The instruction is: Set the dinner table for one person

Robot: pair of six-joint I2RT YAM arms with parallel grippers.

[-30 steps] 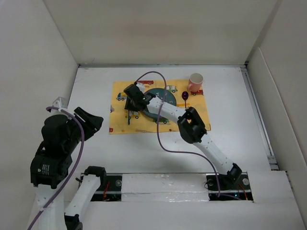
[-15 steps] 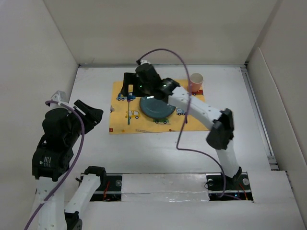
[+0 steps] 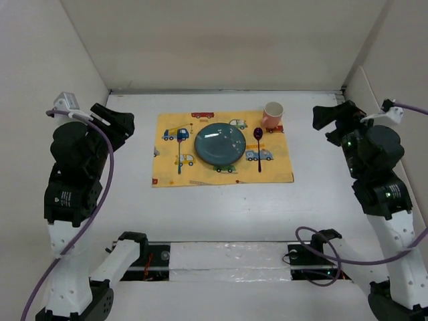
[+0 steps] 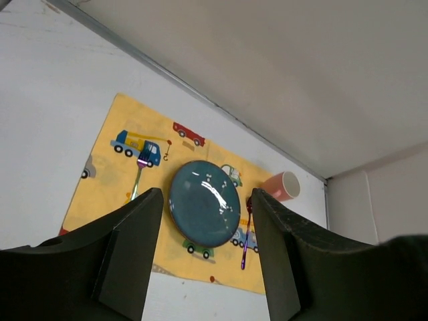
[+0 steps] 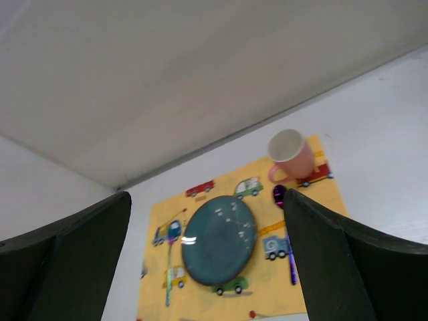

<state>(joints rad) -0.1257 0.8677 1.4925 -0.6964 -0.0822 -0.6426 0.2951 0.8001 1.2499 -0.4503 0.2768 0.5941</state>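
Note:
On the white dinner table (image 3: 200, 207) lies a yellow placemat (image 3: 281, 164) printed with toy cars. A dark teal plate (image 3: 219, 144) sits at its middle, a fork (image 3: 179, 159) to the left of it and a purple spoon (image 3: 259, 148) to the right. A pink cup (image 3: 272, 114) stands at the mat's far right corner. My left gripper (image 3: 124, 124) hangs open and empty off the mat's left side, and my right gripper (image 3: 323, 125) hangs open and empty off its right. Both wrist views look down on the plate (image 4: 204, 208) (image 5: 219, 239) from between spread fingers.
White walls close the table at the back and on both sides. A metal rail (image 3: 354, 154) runs along the right edge. The arm bases and a taped strip (image 3: 227, 257) sit at the near edge, with purple cables (image 3: 100, 180) looping off each arm.
My right arm has pulled back from over the placemat to the right side, its jaws now wide, leaving the fork left of the plate. The left arm has lifted back a little.

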